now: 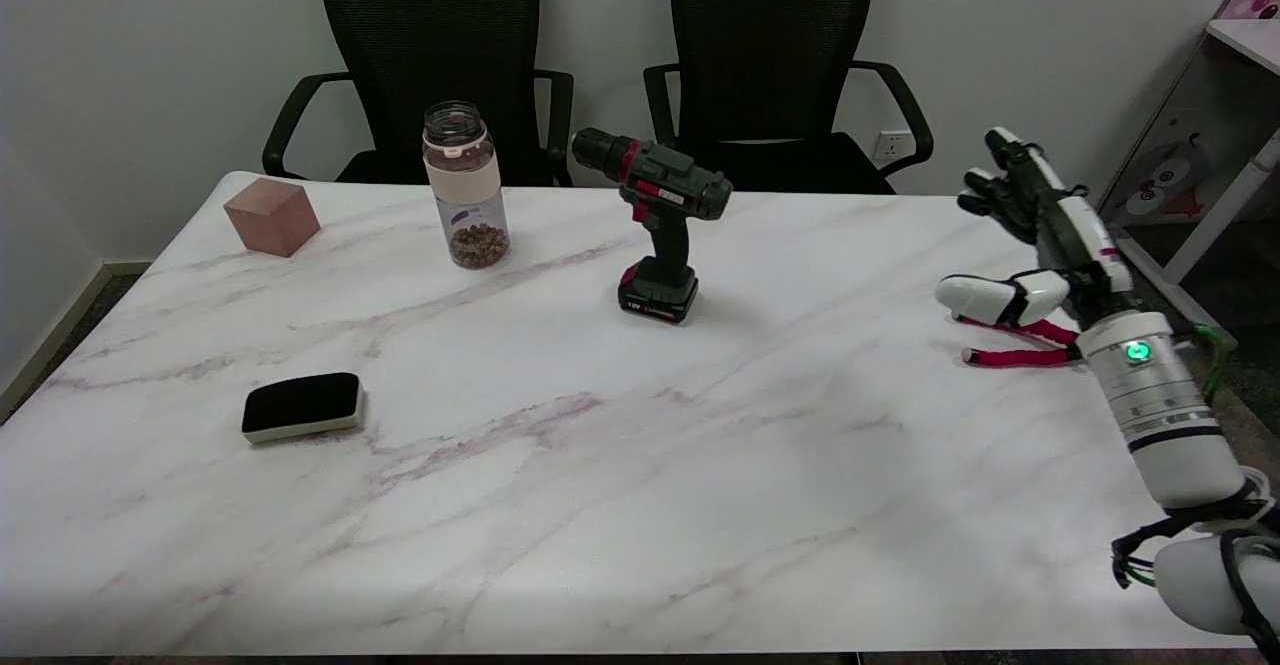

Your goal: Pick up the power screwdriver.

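Observation:
The power screwdriver (658, 217) stands upright on its red-and-black battery base near the back middle of the marble table (560, 465), its chuck pointing left. It is dark grey with red trim. My right hand (1030, 235) hovers over the table's right side, far to the right of the screwdriver. Its fingers are spread apart, the thumb sticking out to the left, and it holds nothing.
A small red-legged tripod (1015, 341) lies on the table just under my right hand. A clear jar with brown bits (464, 185) stands left of the screwdriver. A pink cube (271, 216) sits at the back left, a black eraser (301, 406) front left. Two black chairs stand behind.

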`<state>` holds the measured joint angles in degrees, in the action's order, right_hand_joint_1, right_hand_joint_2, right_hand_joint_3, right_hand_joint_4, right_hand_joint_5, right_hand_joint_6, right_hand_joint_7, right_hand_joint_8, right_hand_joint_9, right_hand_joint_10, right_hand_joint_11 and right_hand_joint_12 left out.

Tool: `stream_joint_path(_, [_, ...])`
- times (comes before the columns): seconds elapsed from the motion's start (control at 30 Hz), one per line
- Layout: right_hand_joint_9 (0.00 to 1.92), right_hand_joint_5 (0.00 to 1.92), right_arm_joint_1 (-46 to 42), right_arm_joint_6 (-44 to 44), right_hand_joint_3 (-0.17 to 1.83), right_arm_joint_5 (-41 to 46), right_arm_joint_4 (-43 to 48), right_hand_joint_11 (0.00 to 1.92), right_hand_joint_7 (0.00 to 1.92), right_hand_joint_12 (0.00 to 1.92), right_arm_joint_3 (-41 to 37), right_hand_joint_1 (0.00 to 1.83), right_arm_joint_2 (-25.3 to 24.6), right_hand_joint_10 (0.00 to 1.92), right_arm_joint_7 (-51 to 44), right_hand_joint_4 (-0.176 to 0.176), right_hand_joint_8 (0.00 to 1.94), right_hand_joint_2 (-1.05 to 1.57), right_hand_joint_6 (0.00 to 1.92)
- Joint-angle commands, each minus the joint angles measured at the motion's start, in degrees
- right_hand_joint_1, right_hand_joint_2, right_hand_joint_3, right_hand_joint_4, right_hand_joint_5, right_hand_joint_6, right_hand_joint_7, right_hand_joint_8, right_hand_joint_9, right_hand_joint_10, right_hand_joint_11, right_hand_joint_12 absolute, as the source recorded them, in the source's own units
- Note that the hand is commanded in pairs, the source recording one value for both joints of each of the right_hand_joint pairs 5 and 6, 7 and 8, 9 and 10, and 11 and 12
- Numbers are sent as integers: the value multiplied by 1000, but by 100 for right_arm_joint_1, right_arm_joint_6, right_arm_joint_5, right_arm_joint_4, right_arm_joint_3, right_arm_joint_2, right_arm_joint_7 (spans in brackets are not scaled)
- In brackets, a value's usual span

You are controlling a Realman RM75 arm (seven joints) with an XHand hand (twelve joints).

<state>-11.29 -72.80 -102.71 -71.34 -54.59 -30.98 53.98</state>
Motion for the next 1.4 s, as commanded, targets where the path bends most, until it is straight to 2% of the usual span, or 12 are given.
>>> stream_joint_path(0.03, [270,18,1346,1444,667,-891,737,348,18,348,514,881,-1307,270,64,-2,18,-186,18])
stream_joint_path(0.4, [272,53,2625,1474,671,-917,1989,315,53,315,1556,884,-2122,272,669,6,53,-214,53])
stream_joint_path(1.4, [227,111,4310,2846,687,-1014,3266,199,111,199,2199,904,-3365,227,892,79,111,-391,111])
